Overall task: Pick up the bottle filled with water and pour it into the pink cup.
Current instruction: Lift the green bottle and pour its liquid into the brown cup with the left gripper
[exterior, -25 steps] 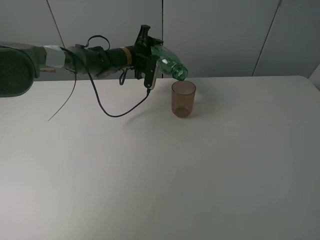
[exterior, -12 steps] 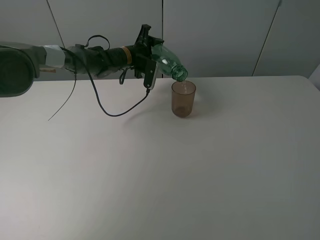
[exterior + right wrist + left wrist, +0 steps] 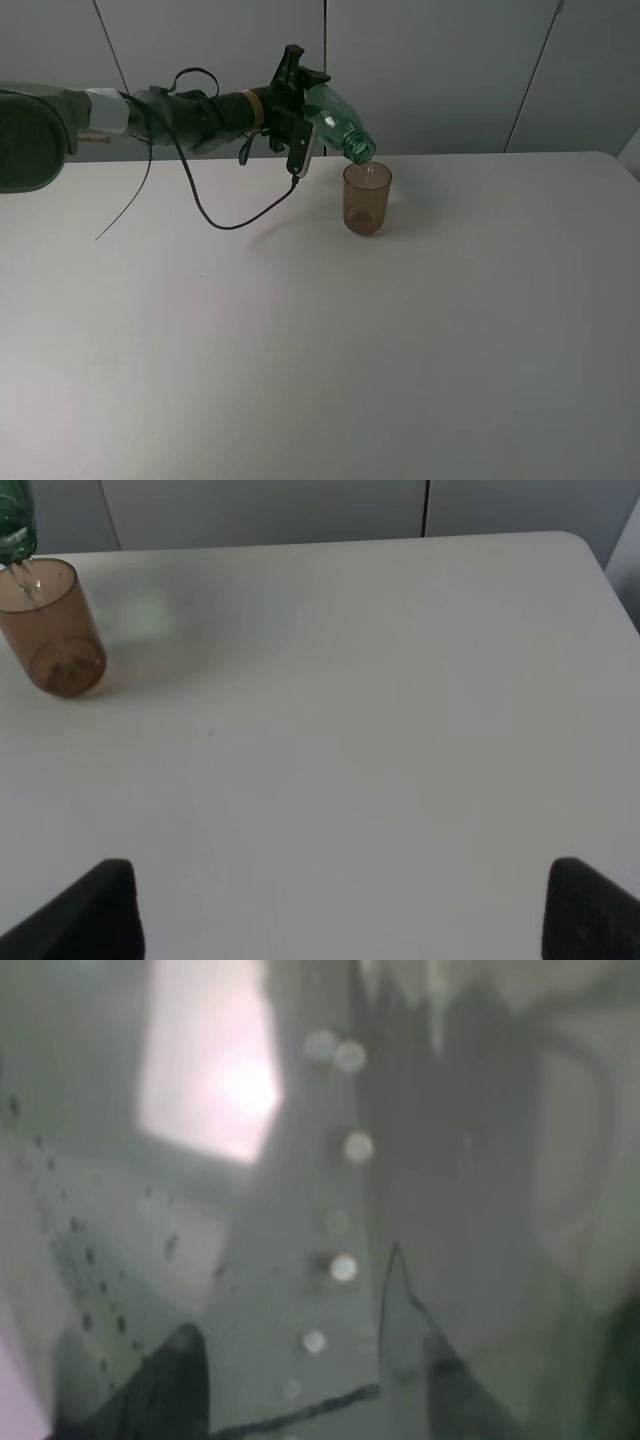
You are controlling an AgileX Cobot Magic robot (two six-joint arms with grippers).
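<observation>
My left gripper (image 3: 303, 118) is shut on the body of the green transparent bottle (image 3: 337, 120) and holds it tilted, mouth down, at the back of the table. The bottle's open mouth hangs just above the rim of the pink cup (image 3: 367, 198), which stands upright on the table. A thin stream of water runs from the mouth into the cup. The left wrist view is filled by the blurred green bottle (image 3: 330, 1210). The right wrist view shows the cup (image 3: 50, 630) and the bottle's mouth (image 3: 14, 525) far off. My right gripper (image 3: 340, 912) is open and empty, and out of sight in the exterior view.
The white table (image 3: 330, 340) ends at its back edge just behind the cup, with a grey panelled wall (image 3: 450, 70) beyond. A black cable (image 3: 235, 222) hangs from the left arm down to the table, left of the cup.
The left gripper has tipped the bottle a little steeper, with its mouth over the cup. Water has started to run into the cup. The cup has not moved.
</observation>
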